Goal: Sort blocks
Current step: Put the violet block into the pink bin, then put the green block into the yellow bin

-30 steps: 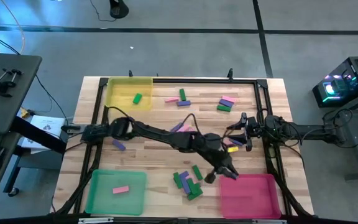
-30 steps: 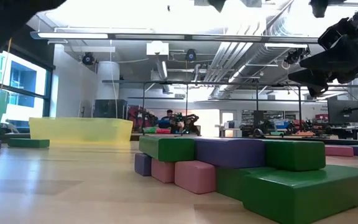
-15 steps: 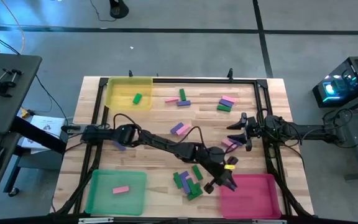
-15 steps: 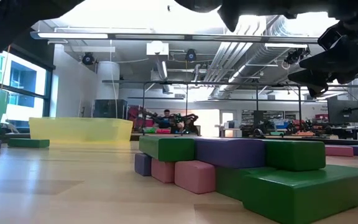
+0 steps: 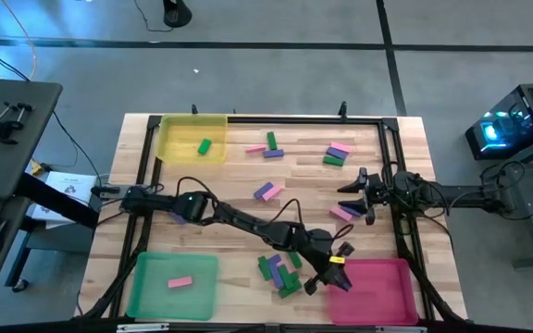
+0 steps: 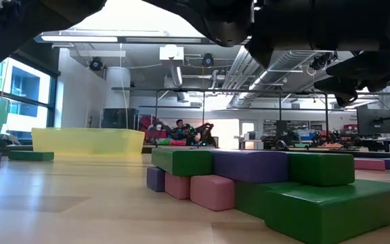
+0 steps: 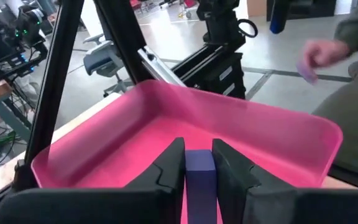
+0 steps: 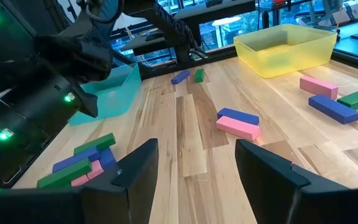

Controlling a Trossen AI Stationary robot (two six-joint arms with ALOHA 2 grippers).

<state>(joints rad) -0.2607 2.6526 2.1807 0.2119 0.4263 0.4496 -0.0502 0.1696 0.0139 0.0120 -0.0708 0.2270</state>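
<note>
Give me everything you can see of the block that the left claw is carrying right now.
The block is a small purple-blue bar with flat, matte faces and squared edges. It sits lengthwise between the two dark fingers of the left claw, which press on its long sides. Only its top face and front end show; the rest is hidden behind the fingers. It is held above the near rim of the pink tray, pointing into it, and does not touch the tray.
</note>
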